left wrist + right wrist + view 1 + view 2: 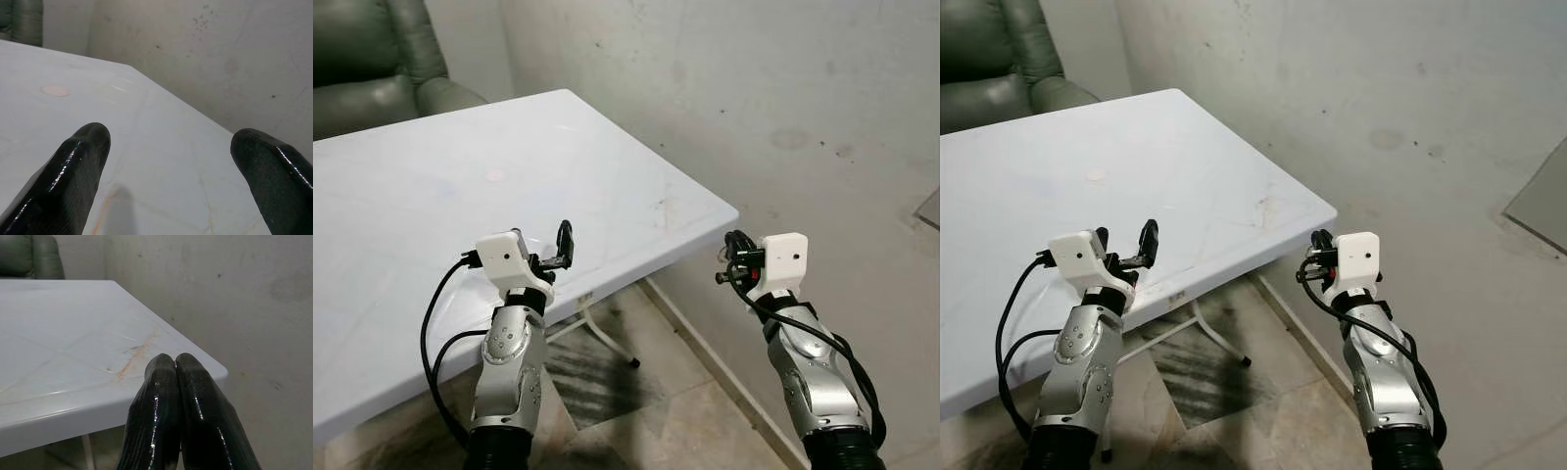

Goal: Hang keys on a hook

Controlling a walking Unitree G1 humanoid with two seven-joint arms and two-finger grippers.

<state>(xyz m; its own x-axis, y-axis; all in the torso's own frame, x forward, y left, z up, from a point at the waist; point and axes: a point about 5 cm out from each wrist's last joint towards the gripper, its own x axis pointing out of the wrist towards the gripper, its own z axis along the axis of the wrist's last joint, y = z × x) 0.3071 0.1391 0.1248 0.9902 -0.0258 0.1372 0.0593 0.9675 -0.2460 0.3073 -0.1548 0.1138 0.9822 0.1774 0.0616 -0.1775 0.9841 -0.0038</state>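
Nearest you, at lower left of the left eye frame, your left gripper (553,257) is raised over the near edge of the white table (431,196). Its two black fingers (73,171) stand wide apart with nothing between them.

At lower right of the same frame, your right gripper (732,257) is held off the table's right corner, over the tiled floor (656,392). Its fingers (161,406) are pressed together tip to tip, and no object can be made out in their grip.

The table top carries faint orange-brown streaks (139,352) near its right corner and a small pinkish round mark (55,91) further in.

Beyond, a stained grey wall (783,117) fills the upper right, and a dark green armchair (372,59) sits at upper left.

You cannot tell where the keys or the hook are.
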